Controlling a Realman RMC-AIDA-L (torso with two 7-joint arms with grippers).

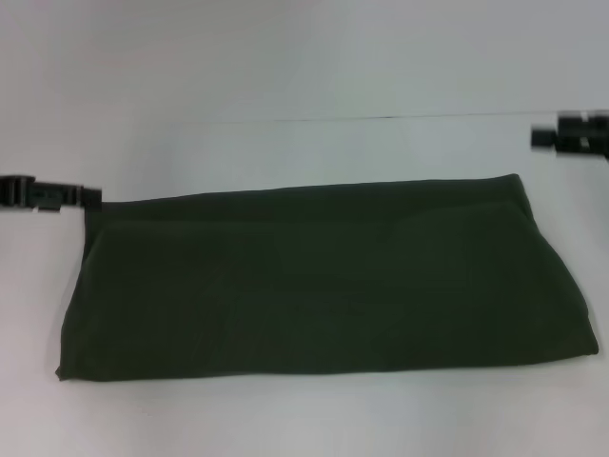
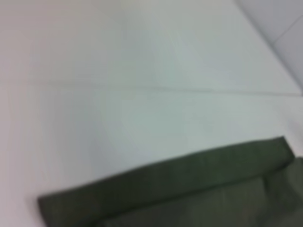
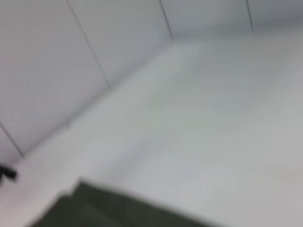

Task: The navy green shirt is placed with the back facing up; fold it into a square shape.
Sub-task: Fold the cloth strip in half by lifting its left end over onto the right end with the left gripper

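Observation:
The navy green shirt lies flat on the white table as a wide, folded band with its plain side up. My left gripper is raised near the shirt's far left corner, its tip clear of the cloth edge. My right gripper hangs beyond the far right corner, apart from the fabric. The left wrist view shows a folded edge of the shirt and the right wrist view shows one corner of the shirt.
A thin seam runs across the table behind the shirt. Panelled walls rise beyond the table. A small dark object shows far off in the right wrist view.

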